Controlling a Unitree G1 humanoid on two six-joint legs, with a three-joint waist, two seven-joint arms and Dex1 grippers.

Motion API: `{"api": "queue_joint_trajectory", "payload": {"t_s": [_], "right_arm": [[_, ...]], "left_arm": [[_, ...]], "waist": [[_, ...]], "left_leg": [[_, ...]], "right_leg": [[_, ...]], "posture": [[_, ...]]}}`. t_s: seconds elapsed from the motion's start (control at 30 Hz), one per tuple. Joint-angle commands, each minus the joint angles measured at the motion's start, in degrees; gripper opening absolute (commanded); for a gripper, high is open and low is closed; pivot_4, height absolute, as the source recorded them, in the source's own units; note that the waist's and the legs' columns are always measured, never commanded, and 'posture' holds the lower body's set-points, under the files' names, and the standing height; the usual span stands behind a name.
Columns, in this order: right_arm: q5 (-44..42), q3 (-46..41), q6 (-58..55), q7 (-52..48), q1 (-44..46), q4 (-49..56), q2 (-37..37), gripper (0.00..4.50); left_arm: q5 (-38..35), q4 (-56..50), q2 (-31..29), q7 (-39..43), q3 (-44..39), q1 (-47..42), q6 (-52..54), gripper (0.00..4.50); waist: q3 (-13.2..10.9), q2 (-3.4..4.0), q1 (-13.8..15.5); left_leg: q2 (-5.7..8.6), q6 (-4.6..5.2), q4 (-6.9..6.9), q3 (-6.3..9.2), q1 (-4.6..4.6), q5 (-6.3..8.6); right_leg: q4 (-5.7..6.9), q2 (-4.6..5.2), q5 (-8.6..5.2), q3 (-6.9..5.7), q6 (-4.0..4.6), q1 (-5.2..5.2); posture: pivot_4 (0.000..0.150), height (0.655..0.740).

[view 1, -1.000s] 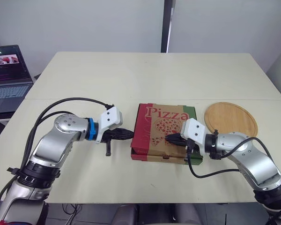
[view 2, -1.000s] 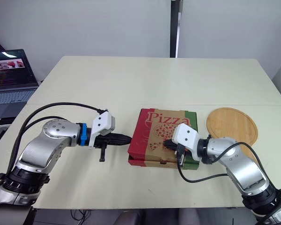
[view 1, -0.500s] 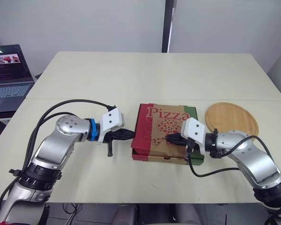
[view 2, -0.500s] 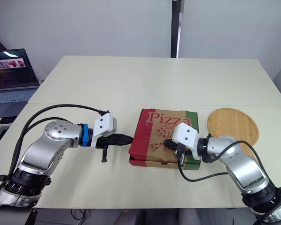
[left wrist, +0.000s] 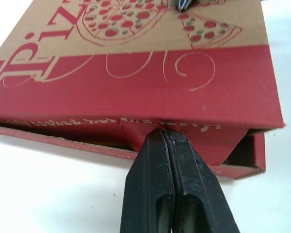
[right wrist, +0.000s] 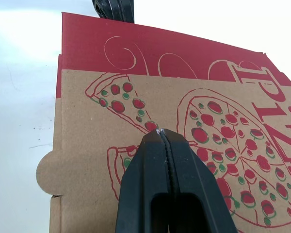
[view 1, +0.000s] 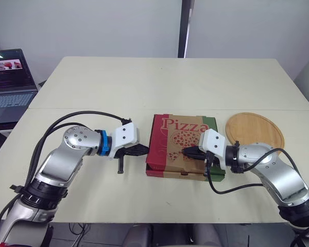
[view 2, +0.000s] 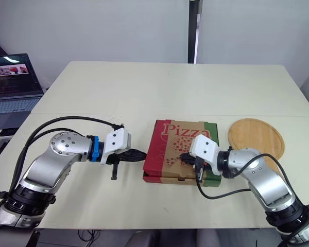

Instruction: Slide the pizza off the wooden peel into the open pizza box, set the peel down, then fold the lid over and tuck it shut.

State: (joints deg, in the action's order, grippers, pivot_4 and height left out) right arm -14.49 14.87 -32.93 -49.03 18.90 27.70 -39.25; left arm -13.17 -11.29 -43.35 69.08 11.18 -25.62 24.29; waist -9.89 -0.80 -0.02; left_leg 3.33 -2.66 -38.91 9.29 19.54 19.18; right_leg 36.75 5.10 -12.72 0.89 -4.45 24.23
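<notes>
The pizza box [view 1: 179, 141] lies on the table with its printed lid folded down. My left gripper [view 1: 146, 150] is shut, its tip against the red side flap [left wrist: 184, 138] at the box's left edge, which sticks out a little from the side wall. My right gripper [view 1: 186, 152] is shut and presses down on the lid's top [right wrist: 194, 111] near the front. The round wooden peel [view 1: 254, 130] lies flat on the table to the right of the box, bare. The pizza is hidden.
A laptop [view 1: 9, 77] stands open at the far left on a separate desk. The table [view 1: 144, 87] stretches wide behind the box, with a seam running across its middle. Cables loop from both arms over the table's front part.
My left gripper has slid right until its tip meets the box's left side flap. The right gripper has stayed pressed on the lid.
</notes>
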Motion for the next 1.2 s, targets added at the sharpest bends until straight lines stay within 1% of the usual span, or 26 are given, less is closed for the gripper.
{"api": "queue_joint_trajectory", "payload": {"t_s": [0.03,0.13,0.23,0.37,0.53,0.67,0.73,0.77,0.83,0.93,1.07,1.2], "right_arm": [[0.33,0.41,0.62,-0.61,0.61,0.44,0.05,0.06],[0.35,0.49,0.78,-0.71,0.68,0.27,0.09,0.06],[0.35,0.54,0.97,-0.86,0.76,0.04,0.06,0.06],[0.39,0.64,1.35,-1.08,1.00,-0.30,-0.05,0.06],[0.93,0.94,1.73,-1.23,1.09,-0.70,0.01,0.06],[1.95,1.61,2.32,-1.03,0.53,-0.92,-0.15,0.06],[2.77,1.97,2.75,-1.13,0.25,-1.13,-0.27,0.06],[3.17,2.18,3.00,-1.18,0.09,-1.32,-0.32,0.06],[3.91,2.61,3.61,-1.27,-0.19,-1.74,-0.44,0.06],[5.36,3.47,4.81,-1.40,-0.56,-2.47,-0.53,0.06],[7.35,4.09,6.82,-1.04,-1.32,-3.78,-0.46,0.06],[8.50,3.58,8.82,-0.38,-2.83,-4.99,-0.26,0.06]], "left_arm": [[-2.29,-2.86,2.57,-1.73,-0.28,-1.96,1.14,0.00],[-2.74,-2.84,4.10,-3.36,-1.45,-2.65,2.17,0.00],[-3.00,-2.98,4.09,-3.74,-2.15,-2.55,3.08,0.00],[-3.30,-3.58,2.47,-3.48,-2.60,-1.28,3.40,0.00],[-4.08,-3.16,-1.26,-2.39,-4.24,0.37,4.03,0.00],[-8.28,-2.43,-1.96,-2.91,-8.11,-0.95,8.43,0.00],[-10.85,-4.29,-1.20,-3.19,-8.45,-1.49,11.48,0.00],[-11.03,-5.11,-0.75,-3.41,-7.58,-1.39,12.02,0.00],[-9.67,-5.40,-0.07,-3.95,-4.98,-1.12,11.18,0.00],[-5.14,-3.32,1.16,-4.67,-0.14,-1.21,7.54,0.00],[1.92,3.11,2.56,-6.69,5.28,-2.04,2.46,0.00],[4.40,6.69,3.26,-7.04,7.78,-0.97,0.85,0.00]], "waist": [[0.00,0.00,0.06],[0.00,-0.01,0.07],[0.00,0.00,-0.10],[-0.01,-0.01,-0.12],[-0.01,0.00,-0.20],[-0.01,0.00,-0.17],[-0.01,0.00,-0.17],[-0.01,0.00,-0.17],[-0.01,0.00,-0.21],[-0.01,0.00,-0.23],[0.00,-0.02,-0.17],[0.03,0.00,-0.13]], "left_leg": [[0.00,0.00,0.00,0.01,0.00,0.00],[0.01,-0.01,-0.01,0.02,0.00,-0.01],[-0.01,-0.02,-0.01,0.01,0.00,-0.01],[-0.01,-0.02,0.00,0.01,0.01,-0.01],[-0.01,-0.02,0.02,0.01,0.01,-0.01],[-0.02,-0.01,0.02,0.01,0.01,0.00],[-0.02,-0.01,0.02,0.01,0.01,0.00],[-0.01,-0.01,0.02,0.01,0.01,0.00],[-0.01,-0.02,0.02,0.00,0.01,-0.01],[-0.01,-0.03,0.02,-0.01,0.00,-0.01],[-0.02,-0.03,0.02,-0.01,-0.05,-0.01],[-0.01,-0.02,0.03,-0.04,-0.18,-0.01]], "right_leg": [[0.00,0.00,0.00,-0.01,0.00,-0.01],[0.00,0.01,0.00,-0.02,0.00,-0.02],[0.01,0.00,0.00,-0.01,0.00,0.02],[0.00,0.00,0.00,0.00,0.00,0.04],[0.00,0.00,0.00,0.00,0.00,0.06],[0.01,-0.01,0.00,0.00,0.00,0.06],[0.00,-0.01,-0.01,-0.01,-0.01,0.05],[0.00,-0.01,0.00,0.00,-0.01,0.05],[0.00,0.00,-0.01,0.00,-0.01,0.05],[0.00,0.00,0.00,0.01,0.00,0.06],[0.01,-0.01,0.00,0.01,0.00,0.01],[0.00,-0.01,0.00,0.04,0.00,-0.12]], "posture": [[0.150,0.7400],[0.150,0.7400],[0.150,0.7400],[0.150,0.7400],[0.150,0.7400],[0.150,0.7400],[0.150,0.7400],[0.150,0.7400],[0.150,0.7400],[0.150,0.7400],[0.150,0.7400],[0.150,0.7400]]}}
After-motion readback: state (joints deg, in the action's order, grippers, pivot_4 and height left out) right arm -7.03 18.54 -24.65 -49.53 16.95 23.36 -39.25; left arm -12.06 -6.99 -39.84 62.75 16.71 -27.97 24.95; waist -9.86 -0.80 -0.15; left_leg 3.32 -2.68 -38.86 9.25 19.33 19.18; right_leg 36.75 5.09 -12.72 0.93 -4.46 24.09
